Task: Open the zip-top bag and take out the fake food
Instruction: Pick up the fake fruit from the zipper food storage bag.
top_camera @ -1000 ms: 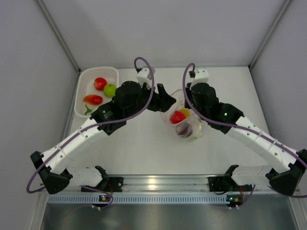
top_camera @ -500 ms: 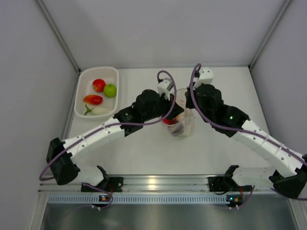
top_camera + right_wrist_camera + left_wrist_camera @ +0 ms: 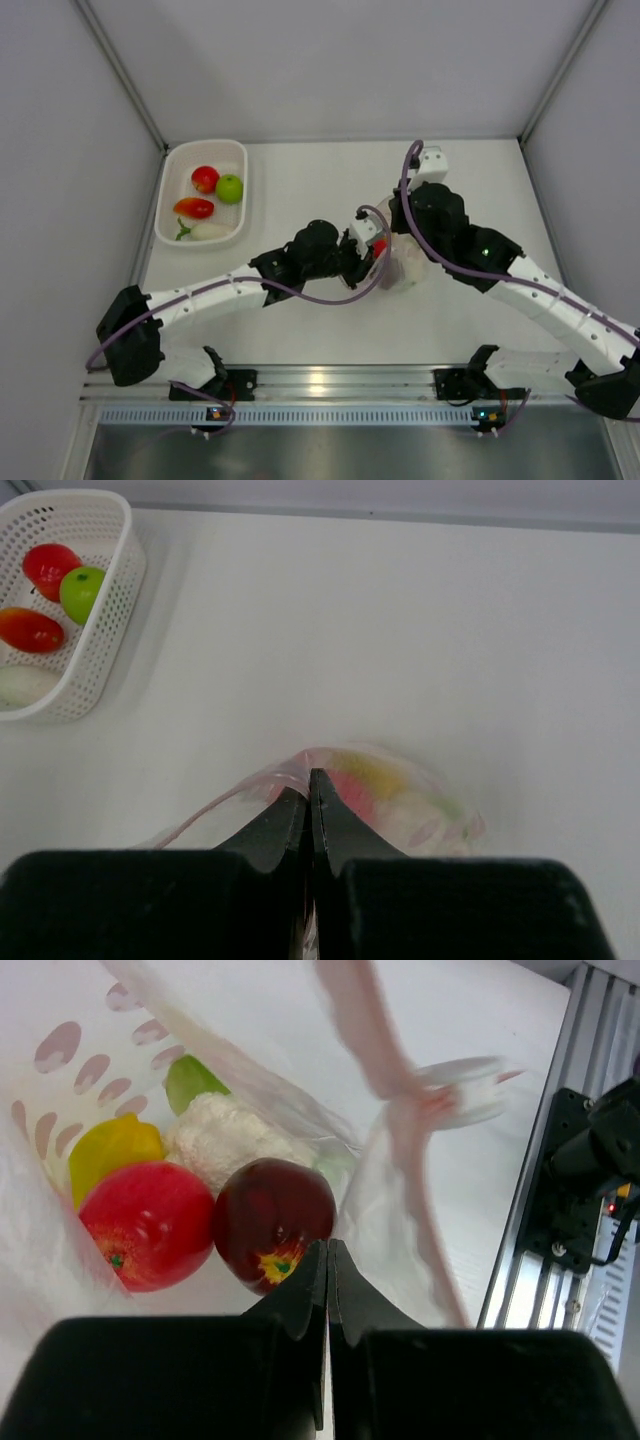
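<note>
Zip-top bag [image 3: 400, 1190] open; four fake food [image 3: 230, 188] pcs in your basket [image 3: 118, 600] at 10 o'clock, approx. four left inside. Left gripper [image 3: 327, 1245] closed (empty, tips at dark apple [image 3: 272, 1222]); right gripper [image 3: 309, 775] pinches bag rim.

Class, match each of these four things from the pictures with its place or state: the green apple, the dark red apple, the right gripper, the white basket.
Things:
1. green apple
2. dark red apple
3. right gripper
4. white basket

Places or states:
A. at the far left corner of the table
B. inside the zip-top bag
C. shut on the bag's pinkish rim
D. lying in the white basket

Pairs: 1-D, 2-B, 3-C, 4-A
</note>
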You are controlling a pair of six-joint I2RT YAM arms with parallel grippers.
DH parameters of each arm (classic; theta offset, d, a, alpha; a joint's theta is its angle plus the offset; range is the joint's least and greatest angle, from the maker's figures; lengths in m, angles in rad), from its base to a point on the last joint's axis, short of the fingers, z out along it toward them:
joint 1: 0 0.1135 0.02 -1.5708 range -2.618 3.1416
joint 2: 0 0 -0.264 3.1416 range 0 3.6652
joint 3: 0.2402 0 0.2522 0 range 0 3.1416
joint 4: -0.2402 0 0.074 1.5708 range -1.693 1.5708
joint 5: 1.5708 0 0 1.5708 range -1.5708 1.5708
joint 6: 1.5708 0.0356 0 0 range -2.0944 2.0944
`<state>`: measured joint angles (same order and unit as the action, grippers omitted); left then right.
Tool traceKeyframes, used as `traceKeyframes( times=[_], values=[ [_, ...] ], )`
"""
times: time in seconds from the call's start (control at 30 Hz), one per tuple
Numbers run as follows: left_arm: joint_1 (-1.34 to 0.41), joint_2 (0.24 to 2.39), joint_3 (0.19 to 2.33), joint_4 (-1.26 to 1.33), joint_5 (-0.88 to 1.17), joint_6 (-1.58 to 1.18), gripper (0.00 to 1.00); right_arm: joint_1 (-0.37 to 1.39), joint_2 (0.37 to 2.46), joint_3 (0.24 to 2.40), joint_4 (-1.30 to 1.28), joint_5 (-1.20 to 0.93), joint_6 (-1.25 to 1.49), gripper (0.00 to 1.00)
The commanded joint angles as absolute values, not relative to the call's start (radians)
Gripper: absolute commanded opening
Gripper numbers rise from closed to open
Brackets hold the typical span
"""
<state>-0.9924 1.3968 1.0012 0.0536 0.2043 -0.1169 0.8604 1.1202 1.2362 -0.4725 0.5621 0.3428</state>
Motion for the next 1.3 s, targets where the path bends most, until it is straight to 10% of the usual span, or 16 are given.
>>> traceKeyframes(
  times=[0.0,0.4,0.8,1.27],
  values=[
    [-0.994,1.318,0.951,0.115,0.316,0.032,0.00,0.868,1.063,1.232,-0.405,0.559,0.328,0.00],
    [-0.996,1.387,1.031,-0.063,0.157,0.065,0.01,0.857,1.006,1.177,-0.371,0.379,0.264,0.00],
    [-0.996,1.564,1.155,-0.074,0.104,-0.074,0.47,0.857,0.982,1.111,-0.399,0.393,0.290,0.00],
    [-1.034,1.729,1.256,-0.172,0.058,-0.063,0.80,0.857,0.960,1.095,-0.411,0.403,0.282,0.00]
  ],
)
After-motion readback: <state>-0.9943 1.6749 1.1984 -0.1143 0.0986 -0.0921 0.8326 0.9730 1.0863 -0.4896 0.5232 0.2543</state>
